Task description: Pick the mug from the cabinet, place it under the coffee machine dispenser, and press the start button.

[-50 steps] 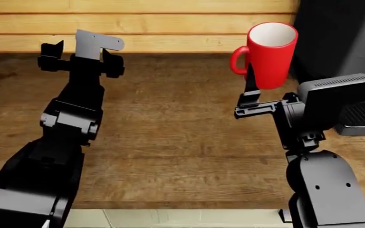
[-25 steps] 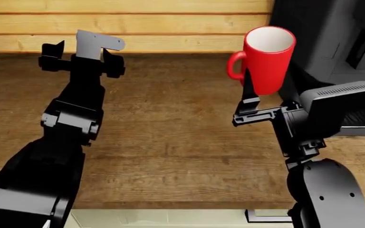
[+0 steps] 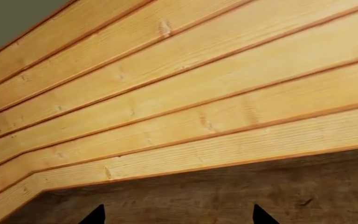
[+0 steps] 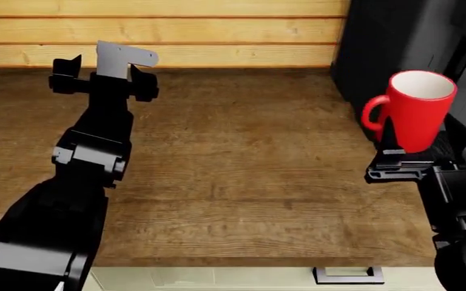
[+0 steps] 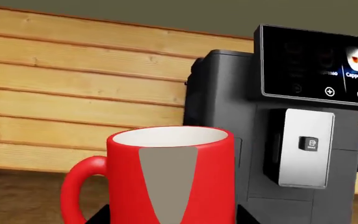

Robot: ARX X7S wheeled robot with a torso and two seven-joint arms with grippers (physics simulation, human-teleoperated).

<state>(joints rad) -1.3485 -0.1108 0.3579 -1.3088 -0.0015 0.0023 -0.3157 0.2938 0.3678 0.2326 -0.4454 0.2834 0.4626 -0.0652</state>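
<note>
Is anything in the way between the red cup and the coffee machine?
Nothing visible is. The mug, held upright in the right gripper, hangs right beside the coffee machine, with only bare wooden counter near it.

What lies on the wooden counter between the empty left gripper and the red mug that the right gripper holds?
Nothing: in the head view, the brown wooden counter is bare between the left gripper and the glossy red cylindrical mug.

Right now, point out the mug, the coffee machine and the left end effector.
mug (image 4: 415, 115), head view, on its red side wall.
coffee machine (image 5: 219, 88), right wrist view, on its dark grey side panel.
left end effector (image 4: 104, 73), head view, midway between its fingertips.
</note>
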